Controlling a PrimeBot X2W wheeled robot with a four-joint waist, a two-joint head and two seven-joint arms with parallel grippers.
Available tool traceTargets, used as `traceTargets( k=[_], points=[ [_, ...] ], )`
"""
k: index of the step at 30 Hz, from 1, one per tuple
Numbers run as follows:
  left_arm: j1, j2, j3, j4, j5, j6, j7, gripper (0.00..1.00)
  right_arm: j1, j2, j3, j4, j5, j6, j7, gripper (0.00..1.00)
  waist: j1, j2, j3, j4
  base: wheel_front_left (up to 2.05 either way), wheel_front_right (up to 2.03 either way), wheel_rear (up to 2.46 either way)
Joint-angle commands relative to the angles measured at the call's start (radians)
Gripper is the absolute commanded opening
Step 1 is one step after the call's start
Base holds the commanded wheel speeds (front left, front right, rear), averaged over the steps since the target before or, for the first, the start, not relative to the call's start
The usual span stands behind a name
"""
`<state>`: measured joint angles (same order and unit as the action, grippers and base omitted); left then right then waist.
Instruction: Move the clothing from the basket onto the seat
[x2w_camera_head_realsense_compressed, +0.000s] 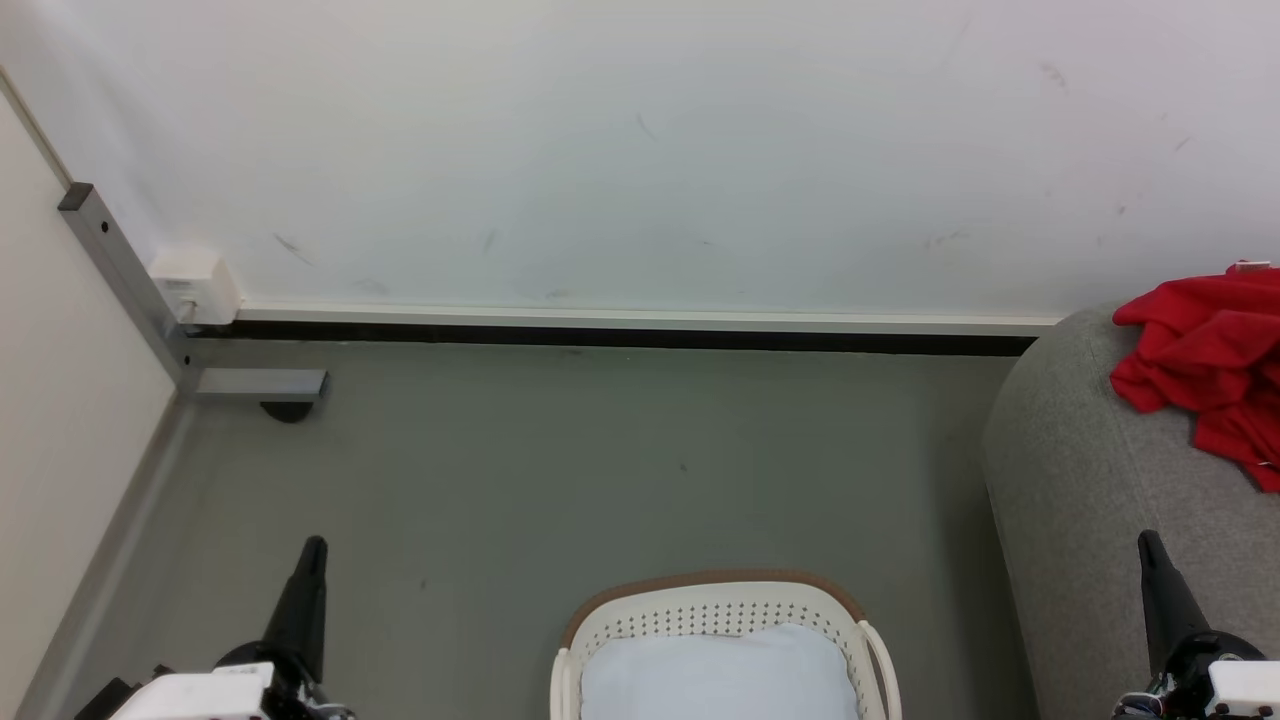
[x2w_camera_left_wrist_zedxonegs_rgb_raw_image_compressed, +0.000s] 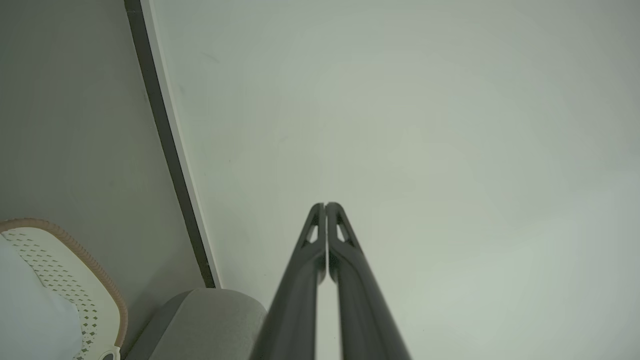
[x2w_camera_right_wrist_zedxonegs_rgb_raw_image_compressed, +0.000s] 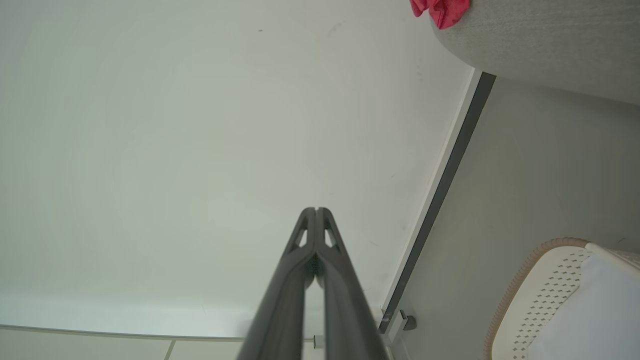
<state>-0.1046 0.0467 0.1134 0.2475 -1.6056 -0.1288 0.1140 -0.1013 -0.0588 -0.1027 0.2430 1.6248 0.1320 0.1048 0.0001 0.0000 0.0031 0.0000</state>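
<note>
The left gripper (x2w_camera_head_realsense_compressed: 312, 550) is seen with its two long dark fingers pressed flat together, nothing clamped between them. The right gripper (x2w_camera_head_realsense_compressed: 1148, 545) is clenched in the same way and is also empty. The bright red jersey shirt (x2w_camera_head_realsense_compressed: 1205, 360) is found crumpled on top of the large light grey fabric sofa (x2w_camera_head_realsense_compressed: 1080, 500), at the right. The oval cream-white perforated plastic basket with a brown rim band (x2w_camera_head_realsense_compressed: 715, 582) is set on the grey floor (x2w_camera_head_realsense_compressed: 600, 470) between the grippers, and a pale blue-white cushion pad (x2w_camera_head_realsense_compressed: 720, 675) is laid inside it. The floor is bounded by a white wall (x2w_camera_head_realsense_compressed: 640, 150) with a dark skirting strip (x2w_camera_head_realsense_compressed: 600, 335). Both grippers are held low, apart from everything, fingers pointed towards the wall.
</note>
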Motion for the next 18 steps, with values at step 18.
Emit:
traceTargets(
  k=[18],
  points=[
    [-0.008, 0.007, 0.002, -0.004, -0.013, -0.004, 0.004, 0.00, -0.012, 0.003, -0.006, 0.003, -0.007, -0.002, 0.007, 0.00, -0.0001, 0.0000, 0.000, 0.000, 0.00, 0.00, 0.00]
  ],
)
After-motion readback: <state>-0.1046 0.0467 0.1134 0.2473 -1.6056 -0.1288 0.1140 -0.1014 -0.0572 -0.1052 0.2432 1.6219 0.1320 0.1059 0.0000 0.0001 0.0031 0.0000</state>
